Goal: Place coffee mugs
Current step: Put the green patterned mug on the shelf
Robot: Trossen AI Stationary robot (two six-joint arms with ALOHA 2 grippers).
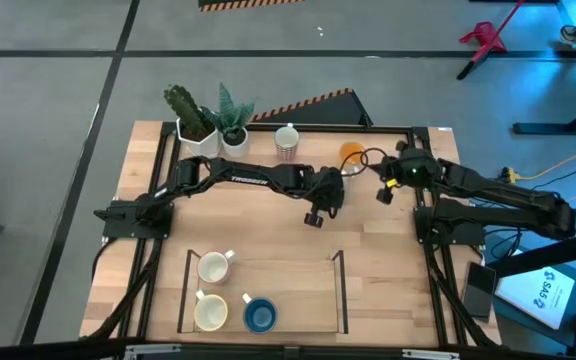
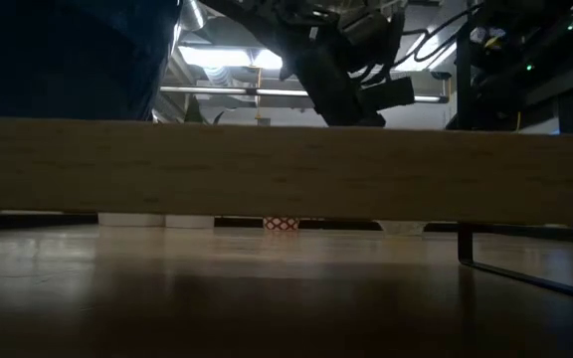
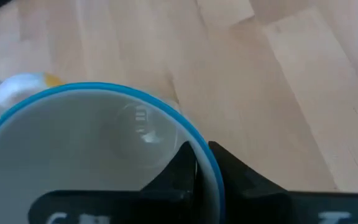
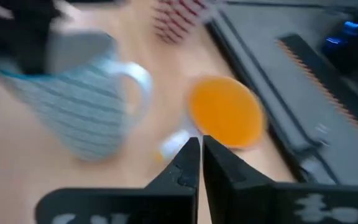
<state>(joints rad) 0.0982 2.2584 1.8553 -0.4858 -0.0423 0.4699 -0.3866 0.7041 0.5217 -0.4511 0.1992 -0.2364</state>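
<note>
My left gripper (image 1: 326, 195) is over the middle of the table, shut on a pale striped mug with a blue rim (image 4: 79, 112). My right gripper (image 4: 201, 146) is shut just right of it (image 1: 386, 190) and touches nothing. The orange mug (image 1: 353, 155) sits beyond it near the far edge. The white mug with the patterned lower half (image 1: 286, 140) stands on its base further left along that edge. In the wire tray near the front stand a white mug (image 1: 213, 267), a cream mug (image 1: 210, 312) and a blue mug (image 1: 258, 315). My left gripper (image 3: 197, 152) holds the striped mug by its blue rim (image 3: 191, 134), one finger (image 3: 179, 171) inside the mug and the other (image 3: 235, 177) outside the wall. In the right wrist view the mug looks tilted below the gripper. Whether its base is on the table I cannot tell.
Two white pots with green plants (image 1: 208, 125) stand at the far left corner. The tray's dark wire frame (image 1: 340, 290) rises at its left and right ends. The orange mug's white and yellow handle is in front of my right gripper. Black rails (image 1: 428, 230) line the table's sides.
</note>
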